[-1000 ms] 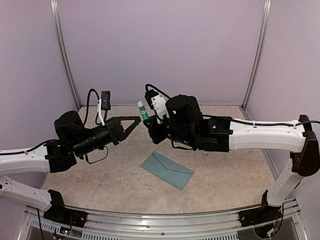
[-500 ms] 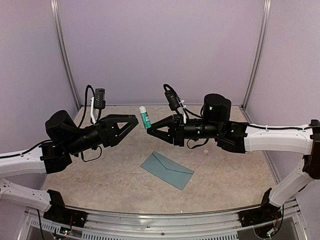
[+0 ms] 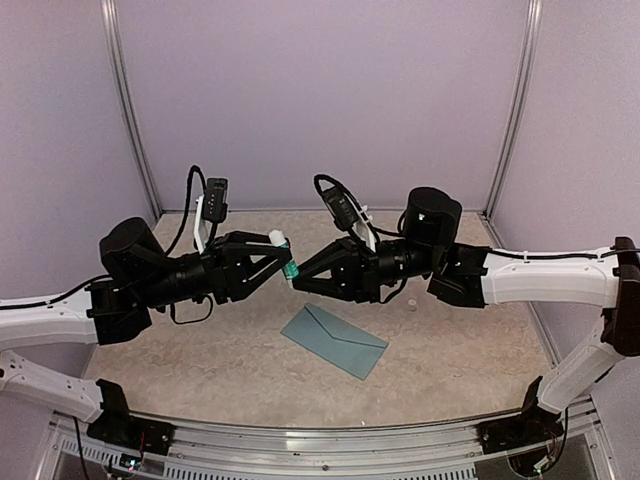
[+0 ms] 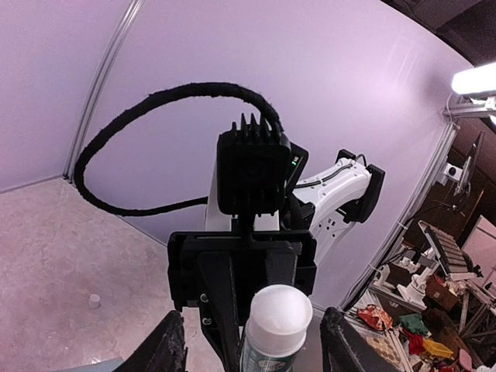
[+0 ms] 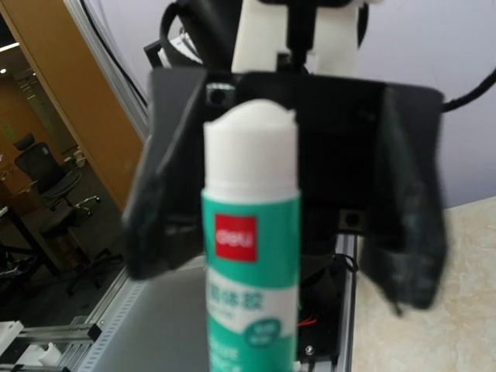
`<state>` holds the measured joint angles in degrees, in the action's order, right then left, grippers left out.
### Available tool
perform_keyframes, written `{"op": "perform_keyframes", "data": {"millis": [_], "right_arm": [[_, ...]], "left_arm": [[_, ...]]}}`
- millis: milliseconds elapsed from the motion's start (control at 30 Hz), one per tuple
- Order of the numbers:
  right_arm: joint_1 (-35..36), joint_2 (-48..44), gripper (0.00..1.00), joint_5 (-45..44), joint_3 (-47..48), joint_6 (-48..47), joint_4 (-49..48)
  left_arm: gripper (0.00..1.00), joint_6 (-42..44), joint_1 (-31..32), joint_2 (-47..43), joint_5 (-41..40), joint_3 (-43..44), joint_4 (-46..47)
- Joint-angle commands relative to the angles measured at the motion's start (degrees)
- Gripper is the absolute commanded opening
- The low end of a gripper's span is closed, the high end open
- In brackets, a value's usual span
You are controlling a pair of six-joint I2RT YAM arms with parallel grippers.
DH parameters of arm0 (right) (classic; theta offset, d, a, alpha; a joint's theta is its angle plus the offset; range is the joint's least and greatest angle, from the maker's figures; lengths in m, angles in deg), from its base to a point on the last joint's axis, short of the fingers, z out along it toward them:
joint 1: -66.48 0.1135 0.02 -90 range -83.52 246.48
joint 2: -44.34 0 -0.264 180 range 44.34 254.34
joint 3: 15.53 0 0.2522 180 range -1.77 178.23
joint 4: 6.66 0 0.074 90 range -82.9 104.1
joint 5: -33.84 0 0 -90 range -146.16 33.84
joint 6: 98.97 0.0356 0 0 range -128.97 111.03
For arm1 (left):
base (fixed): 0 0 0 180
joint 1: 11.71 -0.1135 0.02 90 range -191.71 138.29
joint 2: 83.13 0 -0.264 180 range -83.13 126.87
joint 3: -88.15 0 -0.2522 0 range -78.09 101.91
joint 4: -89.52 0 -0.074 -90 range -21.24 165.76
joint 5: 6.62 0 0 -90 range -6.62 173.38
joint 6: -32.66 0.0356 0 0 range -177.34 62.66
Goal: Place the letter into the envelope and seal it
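Note:
The teal-blue envelope (image 3: 335,340) lies flat on the table, flap side up, below both grippers. No letter shows. My right gripper (image 3: 293,272) is shut on the lower end of a green-and-white glue stick (image 3: 283,253) and holds it in the air, its white end toward the left arm. The stick fills the right wrist view (image 5: 252,263); my own right fingers are out of that view. My left gripper (image 3: 277,250) is open, its fingers on either side of the stick's white end (image 4: 277,318) with a gap on both sides (image 4: 167,349).
A small white round piece (image 3: 410,303) lies on the table right of the grippers, also in the left wrist view (image 4: 94,300). Purple walls and metal corner posts (image 3: 125,100) enclose the table. A rail runs along the near edge (image 3: 320,450).
My left gripper moved right until its open fingers straddle the stick's white end. My right gripper tipped the stick over toward the left gripper and brought it slightly higher.

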<state>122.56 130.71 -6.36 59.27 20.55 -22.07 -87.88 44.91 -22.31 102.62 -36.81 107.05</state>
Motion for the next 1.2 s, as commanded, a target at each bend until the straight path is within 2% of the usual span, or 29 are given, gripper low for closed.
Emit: {"op": "perform_keyframes", "data": {"millis": [0, 200, 267, 400, 567, 700, 900, 1067, 1167], "right_arm": [[-0.3, 0.8, 0.09, 1.2, 1.7, 0.1, 0.7], [-0.4, -0.1, 0.08, -2.8, 1.7, -1.1, 2.5], [-0.7, -0.5, 0.07, -4.3, 1.4, -0.8, 2.9], [-0.8, -1.7, 0.07, -10.8, 1.7, -1.9, 7.1], [-0.1, -3.7, 0.07, -24.8, 3.4, -6.2, 15.3], [3.9, -2.5, 0.07, -40.6, 8.0, -11.9, 24.2], [9.6, 5.0, 0.06, -66.8, 18.9, -17.2, 36.5], [12.7, 13.9, 0.06, -82.9, 28.8, -19.1, 44.2], [13.2, 17.6, 0.06, -87.1, 32.9, -18.4, 46.6]], "left_arm": [[0.48, 0.7, 0.3, 0.5, 0.8, 1.4, 1.6], [0.15, 0.8, 0.3, 0.8, 0.4, 1.3, 1.7], [0.08, 0.9, 0.3, 0.6, -0.5, 1.1, 1.5], [0.01, 0.9, 0.4, 0.3, -2.7, 0.7, 1.6], [0.0, 0.0, 0.4, -0.2, -8.5, 0.0, 1.1], [0.0, -1.4, 0.3, -0.1, -13.8, 0.3, -0.5], [0.0, -5.2, 0.3, 0.1, -22.6, -0.1, -3.0], [0.0, -9.7, -0.2, 0.5, -27.1, -1.7, -3.5], [0.0, -11.6, -0.5, 0.9, -27.9, -2.2, -3.4]]}}
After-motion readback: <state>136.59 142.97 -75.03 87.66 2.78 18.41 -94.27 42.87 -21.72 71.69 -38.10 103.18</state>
